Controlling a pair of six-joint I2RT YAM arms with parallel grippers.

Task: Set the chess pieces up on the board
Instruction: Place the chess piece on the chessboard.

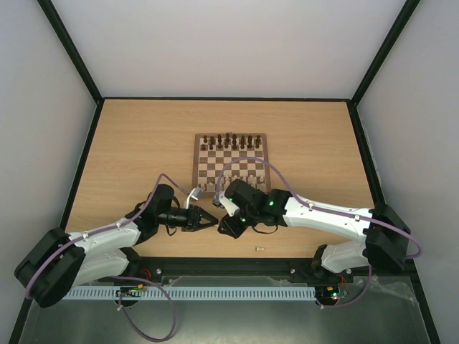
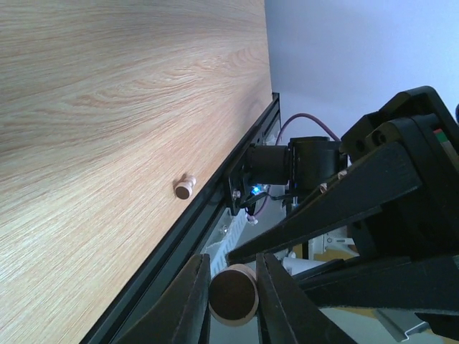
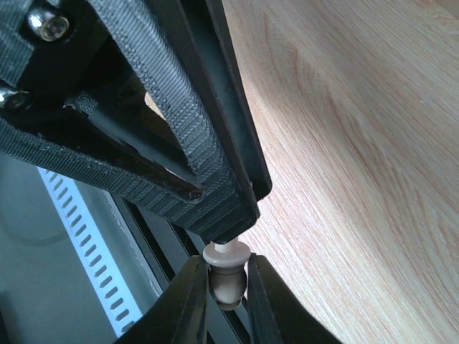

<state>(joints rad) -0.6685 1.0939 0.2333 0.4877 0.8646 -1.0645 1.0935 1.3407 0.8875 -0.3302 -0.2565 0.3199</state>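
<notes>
My two grippers meet tip to tip just in front of the board (image 1: 196,159). The left gripper (image 1: 210,219) is shut on a pale cream chess piece; its round base (image 2: 233,294) sits between the fingers (image 2: 188,301) in the left wrist view. The right gripper (image 1: 223,208) grips the same piece's other end (image 3: 228,276), with both fingers against it. The left gripper's black finger (image 3: 208,165) fills the upper part of the right wrist view. A second cream piece (image 1: 260,249) lies on its side near the table's front edge; it also shows in the left wrist view (image 2: 184,188).
Dark brown pieces (image 1: 231,141) stand in the board's two far rows. A few cream pieces (image 1: 212,188) stand on the near rows, partly hidden by the right arm. A black rail (image 2: 179,244) runs along the table's front edge.
</notes>
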